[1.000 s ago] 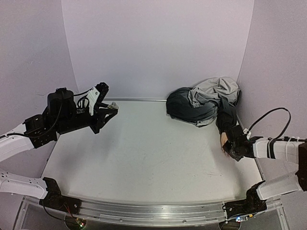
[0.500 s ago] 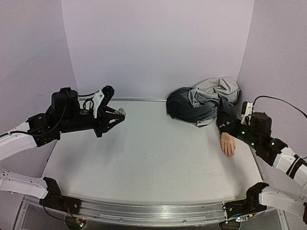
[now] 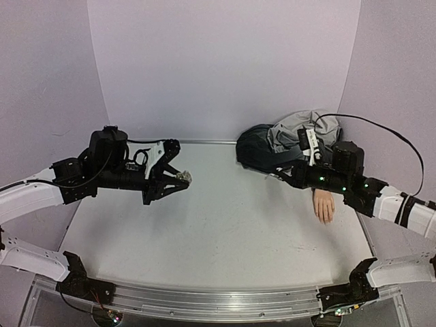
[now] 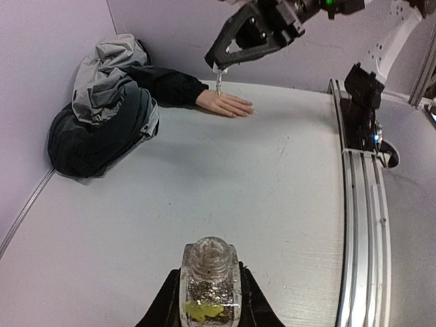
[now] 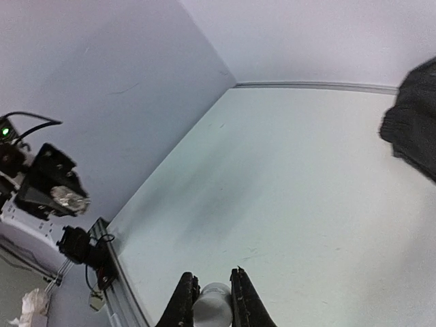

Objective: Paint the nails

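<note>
Tabletop (image 3: 218, 231): pale, matte, walled in lilac on three sides. Jacket (image 3: 286, 146): grey and dark, heaped in the far right corner, with one dark sleeve (image 3: 320, 170) running out toward the near edge. Left arm (image 3: 82, 180): reaches in from the left and ends over the left-centre of the tabletop. Right arm (image 3: 361, 187): reaches in from the right, crossing above the sleeve. Hand (image 3: 323, 204): small, peach mannequin piece at the sleeve's end, lying flat on the tabletop near the right wall, fingers pointing to the near edge. Left pincer (image 3: 178, 182): clamped tight on a bottle and held clear of the tabletop. Right pincer (image 3: 278, 174): closed tight on a cap, held above the tabletop at the jacket's near edge, left of the hand and apart from it. Bottle (image 4: 210, 283): clear, glitter inside with yellow-green flecks, threaded neck bare. Cap (image 5: 212, 306): white, round, pinched between the fingers. Nails (image 3: 325, 216): at the fingertips, too small to tell singly; neither pincer touches them.
</note>
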Available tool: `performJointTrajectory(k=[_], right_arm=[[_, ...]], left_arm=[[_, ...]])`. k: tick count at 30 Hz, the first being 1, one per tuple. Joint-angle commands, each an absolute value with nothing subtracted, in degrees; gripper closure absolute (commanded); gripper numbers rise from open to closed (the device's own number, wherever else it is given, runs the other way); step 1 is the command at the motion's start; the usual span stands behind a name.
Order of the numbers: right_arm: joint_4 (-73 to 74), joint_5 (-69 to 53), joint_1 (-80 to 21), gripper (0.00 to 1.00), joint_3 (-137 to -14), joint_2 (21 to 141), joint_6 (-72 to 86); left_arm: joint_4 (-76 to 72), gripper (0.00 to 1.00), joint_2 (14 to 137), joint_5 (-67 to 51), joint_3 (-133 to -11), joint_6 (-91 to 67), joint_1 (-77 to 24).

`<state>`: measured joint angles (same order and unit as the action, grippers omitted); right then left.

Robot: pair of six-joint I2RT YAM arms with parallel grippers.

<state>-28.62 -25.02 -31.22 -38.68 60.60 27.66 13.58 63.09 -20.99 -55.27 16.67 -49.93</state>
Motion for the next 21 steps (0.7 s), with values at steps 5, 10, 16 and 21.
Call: performJointTrajectory(k=[5, 10, 16, 21], right_arm=[[-38.6, -24.9, -44.6, 1.0, -47.1, 68.2, 25.4], [-38.5, -23.3, -50.4, 1.0, -53.8, 75.5, 22.7], [-38.6, -20.8, -55.1, 1.0, -59.8, 81.0, 20.8], [-39.2, -20.3, -56.6, 1.0, -61.7, 82.6, 20.5]], left_arm=[[12.0, 1.0, 64.5, -21.6, -52.5, 22.2, -50.2], [12.0, 1.0, 64.6, -21.2, -52.0, 22.8, -50.2], [12.2, 1.0, 64.8, -20.9, -51.8, 23.3, -50.3], [12.4, 1.0, 64.8, -20.5, -51.8, 23.8, -50.4]])
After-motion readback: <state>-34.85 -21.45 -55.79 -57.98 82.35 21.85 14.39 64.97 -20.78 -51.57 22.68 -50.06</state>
